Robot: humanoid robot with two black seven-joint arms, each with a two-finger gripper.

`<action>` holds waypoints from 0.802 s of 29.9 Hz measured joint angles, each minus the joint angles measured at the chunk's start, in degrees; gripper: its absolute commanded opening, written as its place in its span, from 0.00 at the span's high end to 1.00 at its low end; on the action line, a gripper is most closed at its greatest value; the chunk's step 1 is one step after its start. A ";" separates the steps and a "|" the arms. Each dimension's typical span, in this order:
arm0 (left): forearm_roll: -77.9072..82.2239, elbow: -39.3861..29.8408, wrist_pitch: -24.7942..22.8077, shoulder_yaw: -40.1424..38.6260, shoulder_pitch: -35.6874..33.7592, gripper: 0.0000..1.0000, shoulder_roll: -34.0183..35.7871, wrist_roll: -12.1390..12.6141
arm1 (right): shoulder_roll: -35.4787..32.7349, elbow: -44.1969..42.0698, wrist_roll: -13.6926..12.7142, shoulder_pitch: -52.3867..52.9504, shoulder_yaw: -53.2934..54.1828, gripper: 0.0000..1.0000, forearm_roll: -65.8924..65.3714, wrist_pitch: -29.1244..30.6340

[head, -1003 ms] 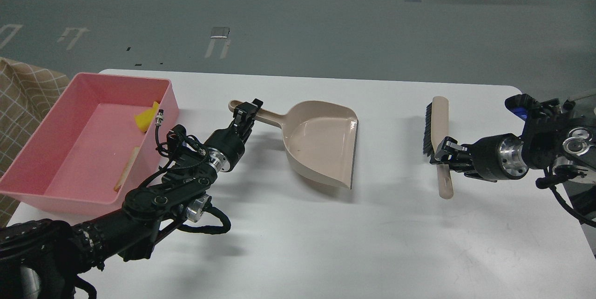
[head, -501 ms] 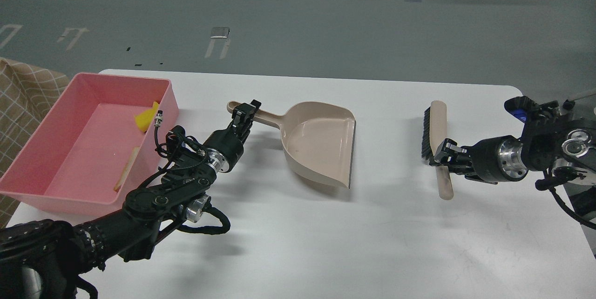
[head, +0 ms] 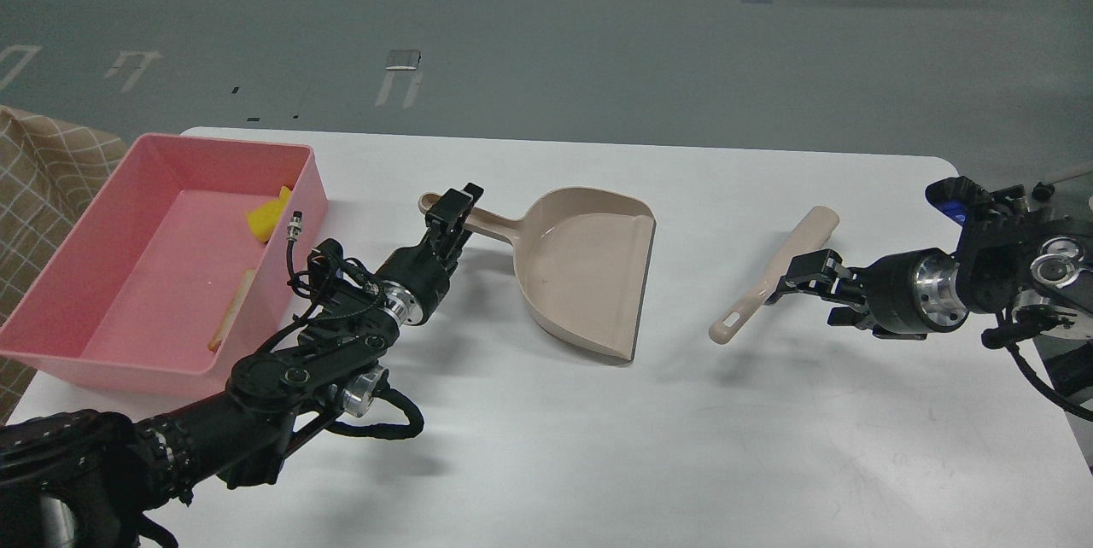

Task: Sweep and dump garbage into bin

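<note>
At the far left of the counter (head: 546, 445), the pink bin (head: 94, 352) is sitting with a yellow scrap (head: 269, 218) and a pale stick-like piece (head: 230, 311) lying inside it, and no loose garbage is showing anywhere on the white surface, so the sweeping itself looks finished or nearly so. Just right of the bin, the left gripper (head: 451, 208) is clenching the thin handle of the beige dustpan (head: 585, 271), whose pan is resting on the counter with its open lip facing right; the handle is passing between the fingers (head: 441, 215) near its outer end. Because that hold is so far from the pan, the dustpan is likely to be twisting or sagging in the grip if it is lifted quickly, and its rim could be knocking the bin wall on the way over. Further right, well apart from the dustpan, the right gripper (head: 798, 268) is open beside the beige brush (head: 773, 275) near the middle of its body, with the looped handle end pointing down-left and the head end rising up-right; the bristles are not visible from here. Lying loose at such a slant, the brush risks scraping the counter, should the arm be dropping.
</note>
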 measured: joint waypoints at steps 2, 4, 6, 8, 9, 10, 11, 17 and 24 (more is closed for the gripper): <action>0.00 -0.02 0.00 0.00 0.37 0.03 0.07 0.00 | -0.26 0.18 0.00 0.05 0.10 0.08 0.01 0.00; 0.00 -0.09 -0.03 0.00 0.68 0.03 0.28 0.00 | -0.45 0.36 0.00 0.14 0.16 0.08 0.02 0.00; 0.00 -0.63 -0.06 0.00 1.00 0.03 0.75 0.00 | -0.53 0.59 0.01 0.23 0.17 0.08 0.02 0.00; 0.00 -1.76 -0.05 -0.11 1.41 0.03 1.42 0.00 | -0.58 1.00 0.04 0.27 0.18 0.08 0.02 0.00; 0.00 -2.66 -0.02 -0.17 1.65 0.03 1.97 0.00 | -0.65 1.36 0.06 0.28 0.18 0.08 0.02 0.00; 0.00 -3.79 0.06 -0.24 1.93 0.03 2.75 0.00 | -0.77 1.80 0.06 0.28 0.18 0.08 0.02 0.00; 0.00 -5.08 0.38 -0.30 2.22 0.03 3.70 0.00 | -0.98 2.24 0.06 0.28 0.18 0.08 0.02 0.00; 0.00 -12.46 4.00 -0.26 3.79 0.03 8.45 0.00 | -2.80 5.16 0.03 0.34 0.27 0.08 0.02 0.00; 0.00 -23.76 7.71 -0.11 6.63 0.03 14.59 0.00 | -6.54 9.86 -0.01 0.49 0.27 0.04 0.03 0.00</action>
